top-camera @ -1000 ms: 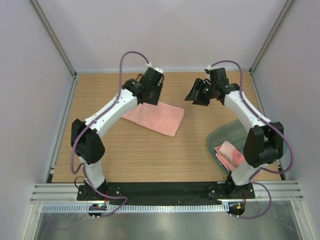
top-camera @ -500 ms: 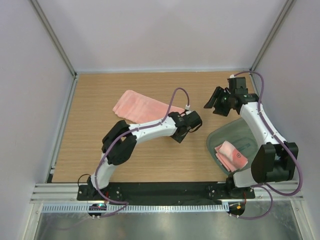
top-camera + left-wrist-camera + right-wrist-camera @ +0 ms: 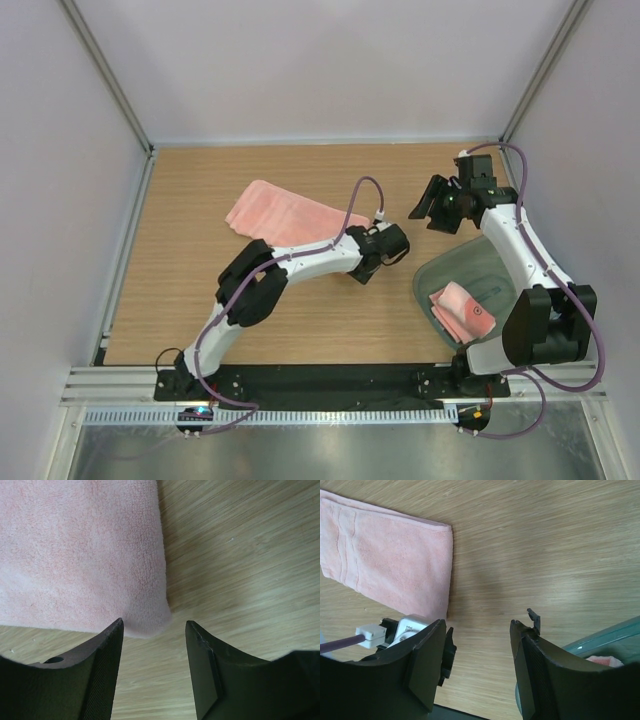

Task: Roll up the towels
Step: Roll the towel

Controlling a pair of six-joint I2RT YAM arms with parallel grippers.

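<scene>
My left gripper (image 3: 154,627) is open with nothing in it. The near corner of the flat towel (image 3: 80,550) sits just in front of its tips, and the rest spreads ahead and to the left. My right gripper (image 3: 477,630) is open and empty too, with that towel ahead on its left and the tub (image 3: 615,635) by its right finger. The other towel (image 3: 458,310) lies in the tub. If I pinch now, I may catch only the tip of the corner and it could slip out. I might grab just one layer, so it unfolds instead of rolling. The wood (image 3: 240,555) looks smooth, so the towel could slide.
</scene>
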